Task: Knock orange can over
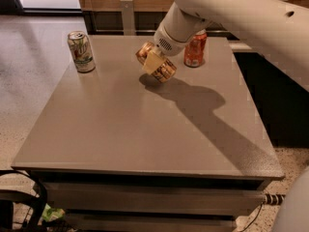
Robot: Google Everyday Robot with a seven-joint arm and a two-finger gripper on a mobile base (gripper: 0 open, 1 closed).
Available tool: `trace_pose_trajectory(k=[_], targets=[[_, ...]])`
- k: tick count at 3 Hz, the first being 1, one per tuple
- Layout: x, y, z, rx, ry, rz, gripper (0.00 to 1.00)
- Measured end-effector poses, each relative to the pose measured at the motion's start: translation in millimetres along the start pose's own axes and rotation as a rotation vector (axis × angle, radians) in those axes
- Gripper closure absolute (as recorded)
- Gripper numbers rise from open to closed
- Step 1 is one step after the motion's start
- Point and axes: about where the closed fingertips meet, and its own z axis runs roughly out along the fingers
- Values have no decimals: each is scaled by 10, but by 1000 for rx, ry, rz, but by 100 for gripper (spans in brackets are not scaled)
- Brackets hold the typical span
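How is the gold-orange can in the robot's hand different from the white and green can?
The orange can is coppery gold; the white-and-green can is pale with green marks. The orange can is tilted steeply; the white-and-green can stands upright. The gripper, over the far middle of the table, clasps the orange can; nothing touches the white-and-green can. Both are slim drink cans.

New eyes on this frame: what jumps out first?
The big white arm sweeps in from the upper right, its gripper at the orange can, which is steeply tilted near the table's back middle. Next come a white-green can upright at back left and a red can upright just behind the arm. The arm's long shadow crosses the table.
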Motion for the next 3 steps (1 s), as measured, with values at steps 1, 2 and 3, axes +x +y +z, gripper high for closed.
trace_pose_trajectory(k=[1, 2, 3], targets=[[0, 26, 173, -34, 39, -22, 100], [36, 35, 315, -53, 70, -25, 100], [39, 32, 448, -69, 81, -28, 100]])
